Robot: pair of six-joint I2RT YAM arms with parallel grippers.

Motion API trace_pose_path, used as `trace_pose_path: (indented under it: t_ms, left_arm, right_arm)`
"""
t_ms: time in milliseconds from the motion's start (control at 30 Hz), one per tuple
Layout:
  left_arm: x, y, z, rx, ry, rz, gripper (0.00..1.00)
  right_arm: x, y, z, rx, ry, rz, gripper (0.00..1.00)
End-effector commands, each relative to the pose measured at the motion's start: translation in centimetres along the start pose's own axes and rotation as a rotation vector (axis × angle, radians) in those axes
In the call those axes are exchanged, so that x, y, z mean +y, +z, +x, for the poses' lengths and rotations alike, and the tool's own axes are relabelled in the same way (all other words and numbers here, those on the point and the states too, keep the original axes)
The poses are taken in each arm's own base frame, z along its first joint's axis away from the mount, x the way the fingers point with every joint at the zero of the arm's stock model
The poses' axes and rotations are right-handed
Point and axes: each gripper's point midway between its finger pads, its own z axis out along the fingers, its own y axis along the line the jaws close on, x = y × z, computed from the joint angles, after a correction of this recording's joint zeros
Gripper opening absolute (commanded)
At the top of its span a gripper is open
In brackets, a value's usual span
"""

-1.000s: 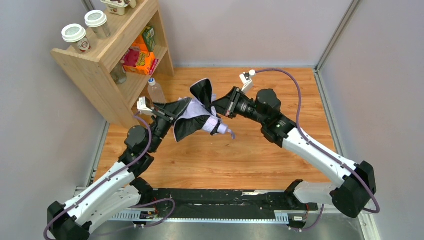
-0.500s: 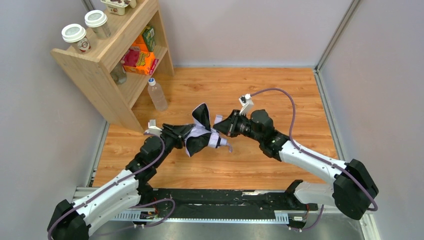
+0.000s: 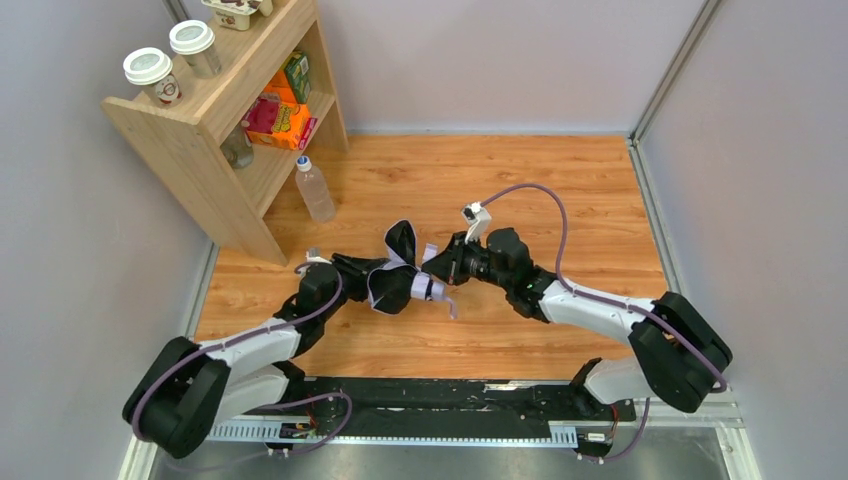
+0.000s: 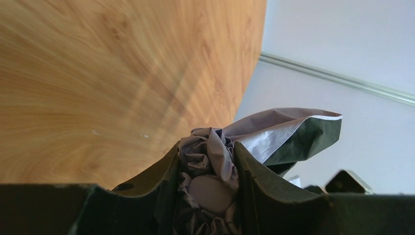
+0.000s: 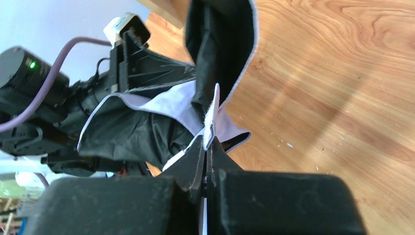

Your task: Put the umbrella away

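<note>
The umbrella (image 3: 398, 280) hung between the two arms near the middle of the table (image 3: 560, 190), low over the wood; whether it touched the surface could not be told. Its canopy was collapsed into a loose bundle, pale lavender outside and black inside, with one flap standing up toward 12 o'clock.

The left tool (image 3: 352, 270) came at it from 9 o'clock and was clamped on a wad of crumpled lavender cloth, the fabric bulging up between its dark fingers (image 4: 249, 171) in the left wrist view. That bulk grip probably served as the anchor. The right tool (image 3: 441, 268) reached in from 3 o'clock, its fingers pressed together on the umbrella's loose closing strap, seen edge-on in the right wrist view. Such a fine pinch suited pulling the strap around the canopy.

With the two grips opposed, the fabric stayed taut enough to fold. The work looked like mid-way bundling, not stowing. The wooden shelf (image 3: 215, 140) stood well apart at 10 o'clock, with a plastic bottle (image 3: 313, 190) beside it.
</note>
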Motion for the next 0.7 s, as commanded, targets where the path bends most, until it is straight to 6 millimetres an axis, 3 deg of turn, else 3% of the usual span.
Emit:
trace_pose_path:
  t_ms: [0,33,233,367,567,667]
  left_arm:
    - [8.2,0.0,-1.5,-0.015,0.118,-0.254,0.00]
    - [9.1,0.2,-1.7,-0.019,0.114,-0.275,0.00]
    - [7.8,2.4,-2.3,-0.006,0.165,-0.238,0.00]
    - [8.3,2.7,-3.3,-0.053,0.232,-0.259,0.00]
    - [9.1,2.4,-4.2,-0.092,0.287,-0.280,0.00]
    - [10.2,2.3,-4.4,-0.093,0.294,-0.313,0.00]
  right_arm:
    - [7.9,-0.2,-8.4,-0.257,-0.205,-0.244,0.00]
    - [7.7,0.3,-7.9,-0.236,-0.214,-0.243,0.00]
    - [5.2,3.3,-3.7,-0.133,-0.303,-0.166,0.00]
    - [4.2,4.8,-1.0,-0.050,-0.320,-0.135,0.00]
    - [2.8,5.6,2.4,0.016,-0.281,-0.101,0.00]
    - [3.5,5.2,3.1,0.019,-0.245,-0.120,0.00]
